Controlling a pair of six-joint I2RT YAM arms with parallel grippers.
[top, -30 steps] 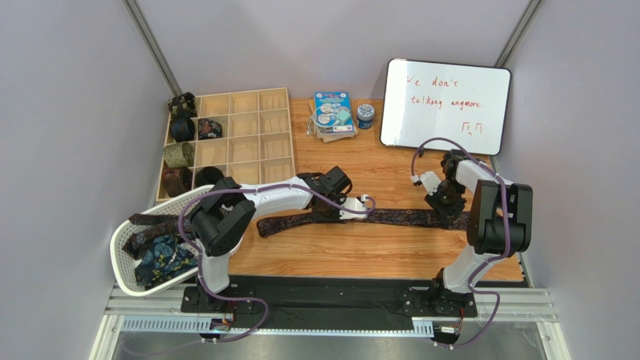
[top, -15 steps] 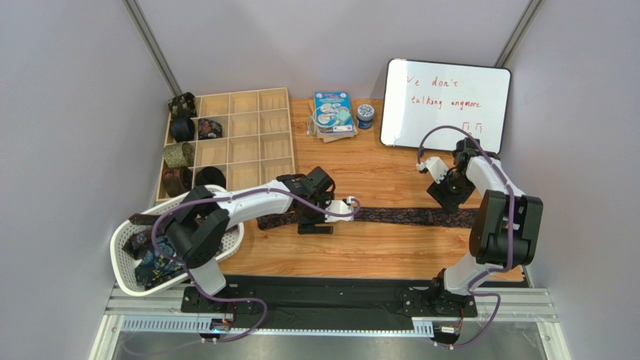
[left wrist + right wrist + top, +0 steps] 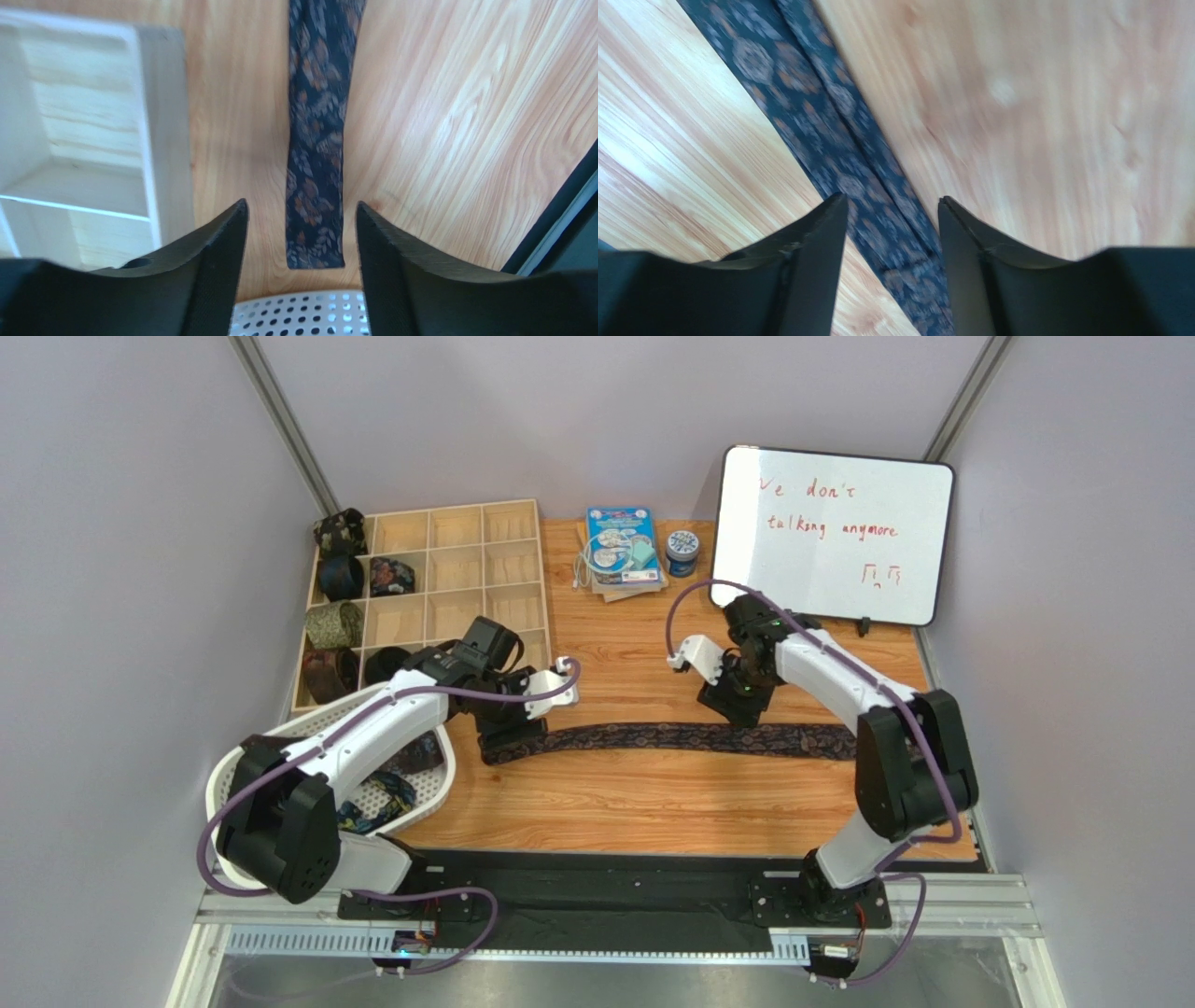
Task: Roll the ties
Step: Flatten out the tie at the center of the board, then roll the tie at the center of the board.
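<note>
The limp, light tie [image 3: 316,140] probably wanted pinching at its squared end, bottom-centre; left gripper [image 3: 300,204] and right gripper [image 3: 892,199] gaped empty.

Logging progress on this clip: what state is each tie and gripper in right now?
Tie on the table: flat, stretched out, unrolled.
Stored ties, wooden organizer: rolled into coils.
Spare ties, white basket: loose, unrolled.
Left gripper: open, over the tie's end.
Right gripper: open, over the tie, empty.
</note>
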